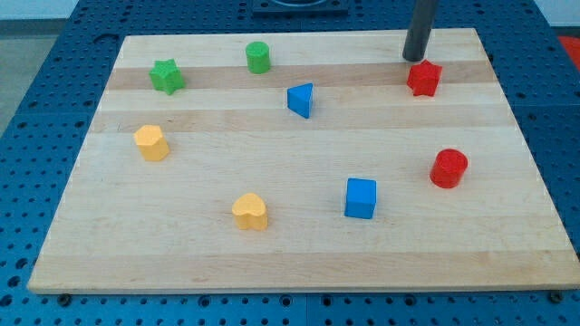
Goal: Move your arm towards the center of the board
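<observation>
My tip [415, 58] rests on the wooden board [290, 244] near the view's top right, just above and left of the red star [424, 79]. The dark rod rises out of the view's top. A blue triangular block [301, 100] lies left of the tip, nearer the board's middle. The board's centre lies below and left of the tip.
A green star [167, 76] and a green cylinder [258, 57] sit at the top left. A yellow block [151, 143] is at the left, a yellow heart [250, 212] and a blue cube [361, 198] at the bottom, and a red cylinder [449, 168] at the right.
</observation>
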